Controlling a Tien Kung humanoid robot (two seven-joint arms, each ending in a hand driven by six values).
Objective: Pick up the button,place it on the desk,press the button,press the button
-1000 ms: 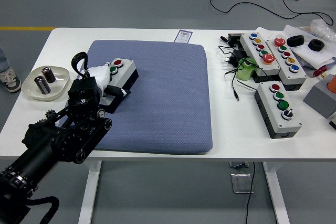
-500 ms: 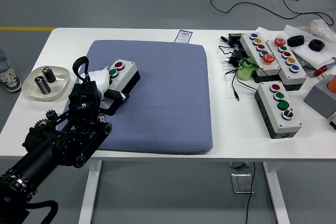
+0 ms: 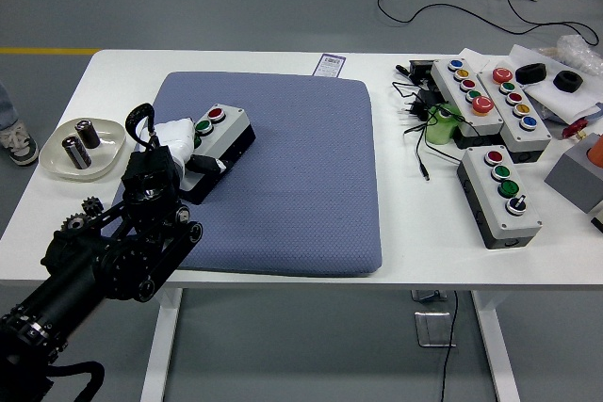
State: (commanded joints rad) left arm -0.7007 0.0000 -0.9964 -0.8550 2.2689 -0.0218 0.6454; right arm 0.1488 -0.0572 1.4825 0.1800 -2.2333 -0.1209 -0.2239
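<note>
left hand (image 3: 177, 141), white-gloved, fingers wrapped around the near end of the button box (image 3: 215, 144), clamped on it. box sits on the blue pad (image 3: 292, 176), left part, red and green buttons facing up. right hand out of frame.

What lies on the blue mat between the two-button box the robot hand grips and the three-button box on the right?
Head view: only bare blue mat, then white table, between two-button box and three-button box.
</note>
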